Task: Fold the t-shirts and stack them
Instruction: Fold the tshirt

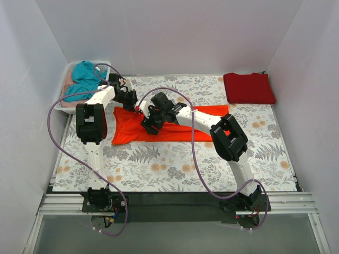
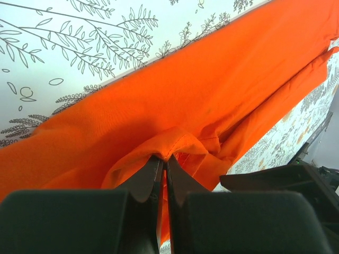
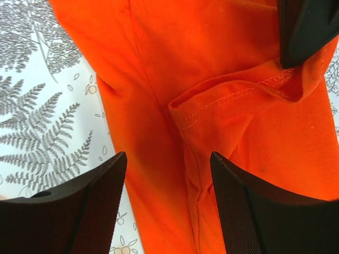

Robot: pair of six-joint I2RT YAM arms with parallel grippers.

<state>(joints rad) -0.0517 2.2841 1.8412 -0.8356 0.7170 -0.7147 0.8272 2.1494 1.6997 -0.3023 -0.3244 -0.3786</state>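
The bright orange-red t-shirt (image 1: 175,127) lies folded into a long band across the middle of the table. My left gripper (image 1: 135,106) is shut on a fold of its edge near the band's left end; the cloth bunches at the closed fingertips in the left wrist view (image 2: 165,156). My right gripper (image 1: 150,126) is open just above the same shirt (image 3: 222,106), its fingers (image 3: 95,196) straddling a hemmed sleeve fold. The darker crimson t-shirt (image 1: 248,88) lies folded at the far right corner.
A white bin (image 1: 71,79) at the far left corner holds a teal garment (image 1: 83,79) and a pale pink one (image 1: 68,101). The table has a fern-and-flower printed cover (image 1: 175,164). White walls close in three sides.
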